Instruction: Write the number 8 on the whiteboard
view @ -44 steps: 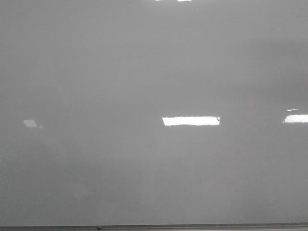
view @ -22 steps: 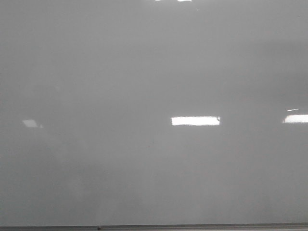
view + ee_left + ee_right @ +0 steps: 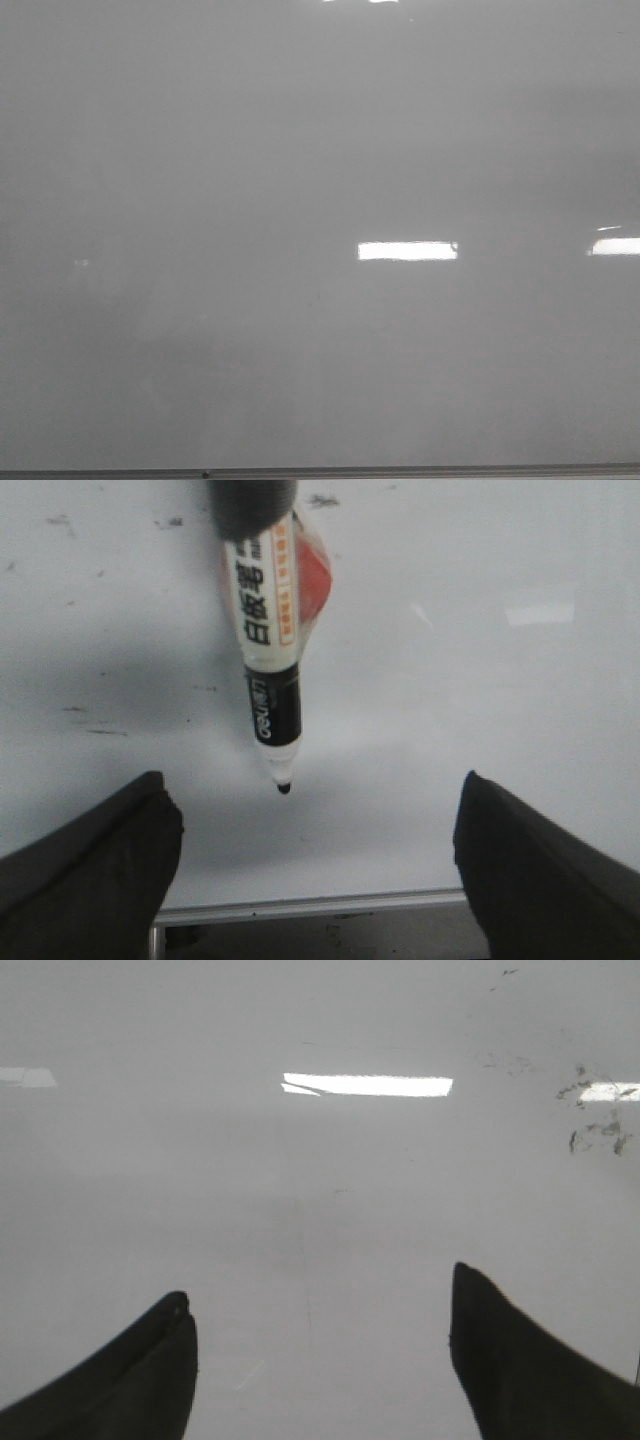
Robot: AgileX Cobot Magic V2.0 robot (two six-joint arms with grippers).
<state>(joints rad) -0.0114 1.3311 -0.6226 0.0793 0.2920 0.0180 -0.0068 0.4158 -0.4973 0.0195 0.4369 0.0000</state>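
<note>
The whiteboard fills the front view, glossy grey, with its thin metal bottom edge. No number 8 shows in any view. In the left wrist view a white and black marker hangs tip down in front of the whiteboard, its top end hidden in a dark shape. Its black tip lies between the fingers of my left gripper, which is open and touches nothing. My right gripper is open and empty, facing the whiteboard.
Faint old marker smudges sit on the board in the right wrist view and in the left wrist view. The board's metal edge has a dark space below it. Bright light reflections lie on the board.
In the front view the small bright reflection at the left has faded away and the middle reflection has grown shorter at its left end. No gripper shows there.
</note>
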